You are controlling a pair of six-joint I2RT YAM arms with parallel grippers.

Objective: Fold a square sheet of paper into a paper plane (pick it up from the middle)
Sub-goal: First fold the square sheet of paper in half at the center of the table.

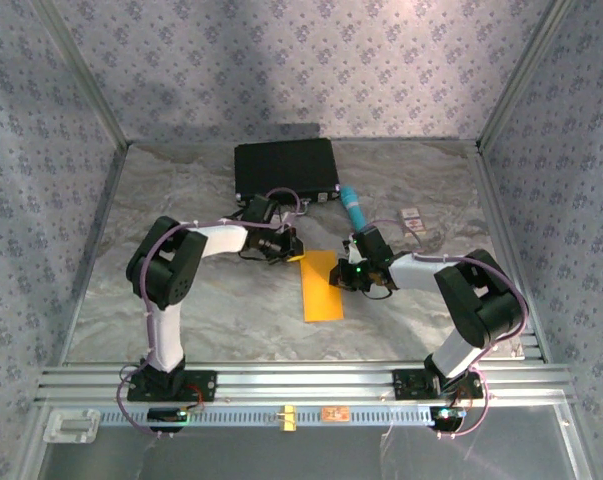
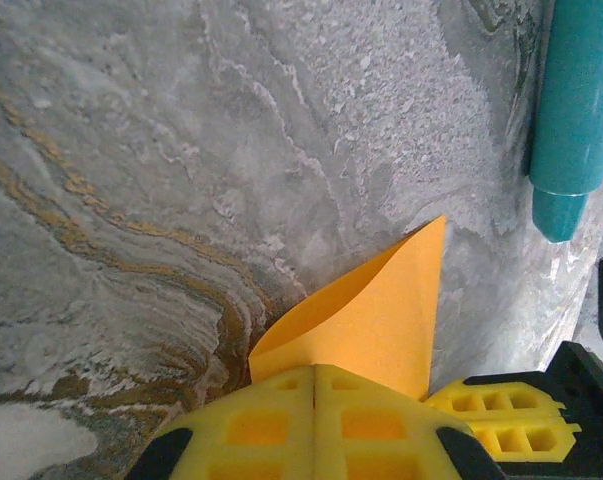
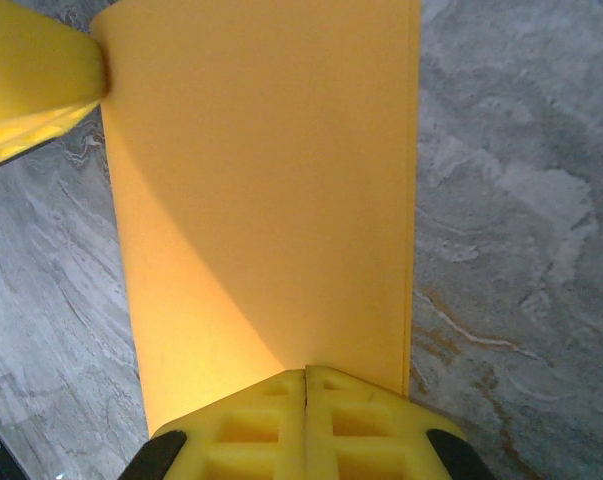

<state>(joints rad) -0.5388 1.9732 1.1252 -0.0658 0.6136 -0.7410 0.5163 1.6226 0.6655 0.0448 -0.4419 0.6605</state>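
Note:
The square sheet of paper [image 1: 321, 290] lies on the marble tabletop, folded into a narrow orange-yellow rectangle. My left gripper [image 1: 291, 250] is shut, its tips set on the sheet's far left corner. In the left wrist view the paper [image 2: 381, 320] comes out from under the closed tips [image 2: 314, 368], its fold still rounded and loose. My right gripper [image 1: 347, 275] is shut too, at the sheet's right edge. Its tips [image 3: 306, 370] rest on the paper [image 3: 271, 200], which shows two layers along one edge. No paper shows between either pair of jaws. No paper plane shape is formed.
A teal tube [image 1: 353, 205] lies just beyond the paper, close to the right gripper. A black case [image 1: 286, 168] sits at the back and a small card [image 1: 413, 218] to the right. Metal frame rails edge the table.

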